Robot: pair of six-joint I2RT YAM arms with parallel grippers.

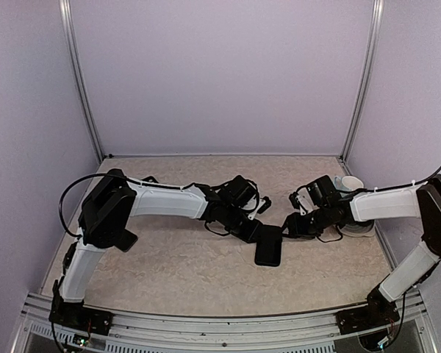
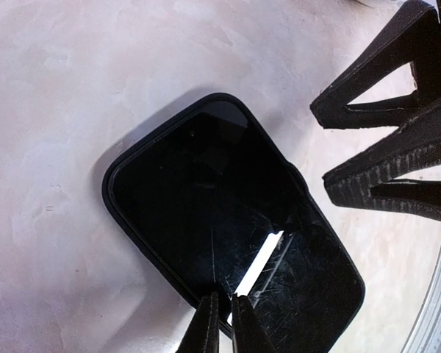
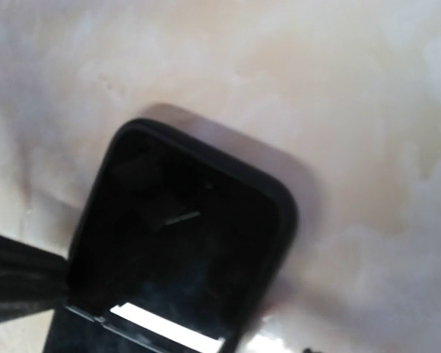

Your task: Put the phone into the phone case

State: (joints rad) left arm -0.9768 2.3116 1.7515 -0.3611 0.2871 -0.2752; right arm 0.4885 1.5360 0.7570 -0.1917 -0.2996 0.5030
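The black phone (image 1: 268, 248) lies flat on the table, its glossy screen (image 2: 206, 198) framed by the black phone case rim (image 2: 112, 193). Whether it sits fully in I cannot tell. My left gripper (image 2: 226, 309) is shut, its tips pinching the case rim at the phone's near long edge. My right gripper (image 2: 323, 147) hovers open just off the phone's other side, holding nothing. In the top view the left gripper (image 1: 259, 234) and right gripper (image 1: 288, 224) flank the phone's far end. The right wrist view shows the phone (image 3: 176, 250) and case rim (image 3: 283, 213); its own fingers are barely in frame.
A white cup (image 1: 351, 184) and a white base (image 1: 359, 229) stand by the right wall, behind the right arm. Purple enclosure walls surround the marbled table (image 1: 176, 265). Black cables hang near both wrists.
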